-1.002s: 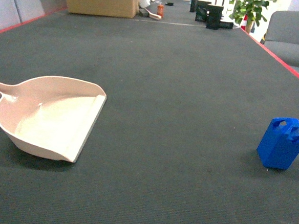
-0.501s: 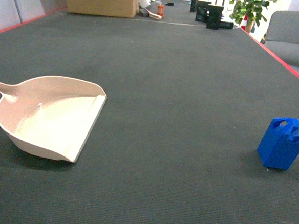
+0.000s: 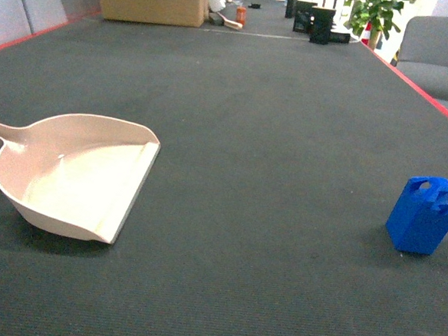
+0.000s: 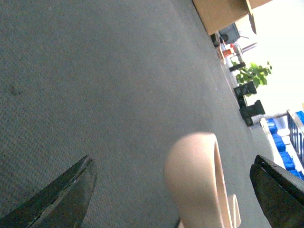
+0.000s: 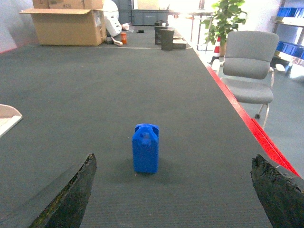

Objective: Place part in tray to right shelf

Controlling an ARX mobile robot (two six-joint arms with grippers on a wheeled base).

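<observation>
The tray (image 3: pixel 77 177) is a beige scoop lying on the dark carpeted table at the left, open lip toward the middle, handle running off the left edge. The part (image 3: pixel 424 215), a small bright-blue block, stands upright at the right. Neither gripper shows in the head view. In the left wrist view my left gripper (image 4: pixel 172 161) is open, and the rounded end of the tray's handle (image 4: pixel 197 180) sits between its jaws without touching them. My right gripper (image 5: pixel 173 157) is open and empty; the part (image 5: pixel 146 148) stands ahead of it, slightly left of centre. The right shelf shows at the far right of the right wrist view.
A red strip (image 5: pixel 247 123) marks the table's right edge, with a grey chair (image 5: pixel 249 66) beyond it. At the far end stand a cardboard box (image 3: pixel 151 0), black containers (image 3: pixel 315 20) and a plant (image 3: pixel 373 13). Blue crates (image 5: pixel 289 12) show far right.
The tray and the part have not moved. Only a faint shadow on the carpet left of the tray has shifted.
</observation>
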